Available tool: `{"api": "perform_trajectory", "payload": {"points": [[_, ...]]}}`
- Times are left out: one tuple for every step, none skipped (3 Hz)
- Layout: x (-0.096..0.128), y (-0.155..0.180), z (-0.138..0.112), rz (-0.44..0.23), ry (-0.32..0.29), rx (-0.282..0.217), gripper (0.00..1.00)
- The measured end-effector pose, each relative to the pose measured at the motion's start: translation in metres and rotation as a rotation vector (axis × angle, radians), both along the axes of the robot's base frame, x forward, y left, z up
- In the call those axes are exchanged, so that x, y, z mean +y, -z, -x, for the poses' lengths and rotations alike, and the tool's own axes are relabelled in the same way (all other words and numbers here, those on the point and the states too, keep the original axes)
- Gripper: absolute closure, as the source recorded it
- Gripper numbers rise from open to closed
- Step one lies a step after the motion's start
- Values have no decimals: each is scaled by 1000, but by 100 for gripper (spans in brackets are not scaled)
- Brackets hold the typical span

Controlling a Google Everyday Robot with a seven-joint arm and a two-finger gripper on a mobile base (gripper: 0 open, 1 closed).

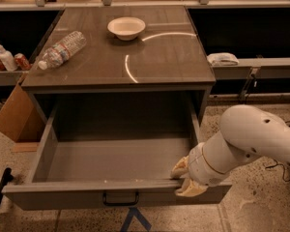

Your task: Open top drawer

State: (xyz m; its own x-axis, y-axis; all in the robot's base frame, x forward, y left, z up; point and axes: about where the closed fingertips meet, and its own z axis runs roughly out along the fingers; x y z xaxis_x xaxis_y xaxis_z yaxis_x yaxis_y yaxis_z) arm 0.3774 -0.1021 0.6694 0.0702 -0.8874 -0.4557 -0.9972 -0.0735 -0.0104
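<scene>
Beige pincer [185, 179] releases front panel of wide, deep grey top drawer [63, 197] at right end; panel runs 9–3, travel toward 6.

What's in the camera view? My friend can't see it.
The grey top drawer stands pulled wide open, the robot's hand releasing the right end of its front panel. A white bowl and a plastic bottle sit on the cabinet top.

The gripper [184, 179] releases the open top drawer [77, 196] at its right front edge.
</scene>
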Motion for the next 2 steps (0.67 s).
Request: {"api": "perform_trajectory", "payload": {"points": [[-7, -8, -13, 2, 11, -42, 14], [-20, -31, -38, 1, 31, -122, 0]]}}
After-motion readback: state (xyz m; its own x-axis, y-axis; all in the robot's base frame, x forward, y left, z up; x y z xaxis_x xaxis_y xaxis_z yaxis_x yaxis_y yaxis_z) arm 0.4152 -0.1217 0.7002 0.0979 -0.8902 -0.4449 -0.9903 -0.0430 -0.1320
